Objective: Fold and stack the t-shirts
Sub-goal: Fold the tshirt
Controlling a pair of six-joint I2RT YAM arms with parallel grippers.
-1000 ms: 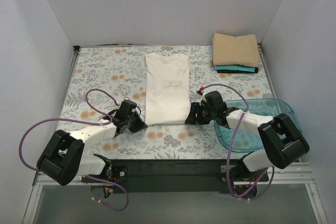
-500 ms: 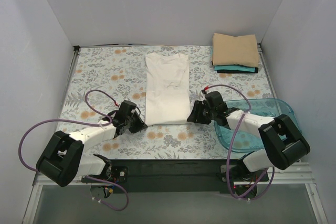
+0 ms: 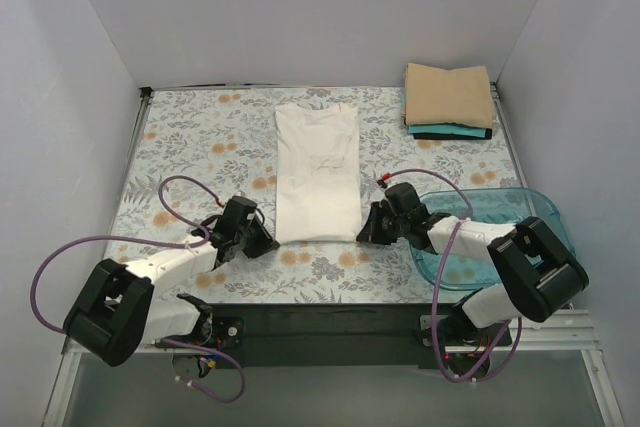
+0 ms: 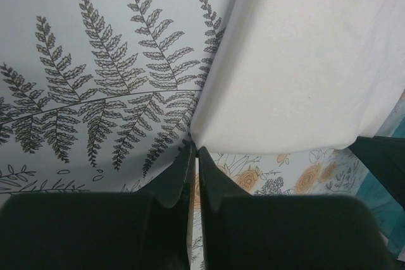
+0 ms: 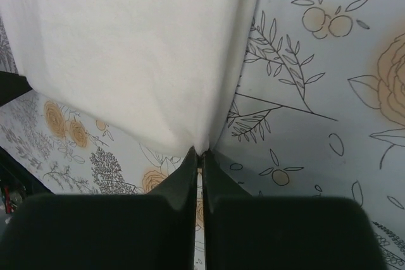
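Observation:
An off-white t-shirt (image 3: 318, 169) lies as a long narrow strip down the middle of the floral table cover, sleeves folded in. My left gripper (image 3: 268, 241) is shut on its near left corner (image 4: 197, 136). At the near right corner (image 5: 201, 145) my right gripper (image 3: 363, 234) is shut on the cloth too. Both corners bunch slightly at the fingertips. At the far right corner sits a stack of folded t-shirts (image 3: 449, 97): tan on top, teal and black edges below.
A clear blue plastic tub (image 3: 512, 209) stands at the near right, under my right arm. White walls close in the table on three sides. Purple cables loop from both arms over the floral cover (image 3: 190, 137).
My right gripper has gone from open to shut on the shirt's near right corner. Both arms shifted slightly toward the near edge. The shirt itself has barely moved.

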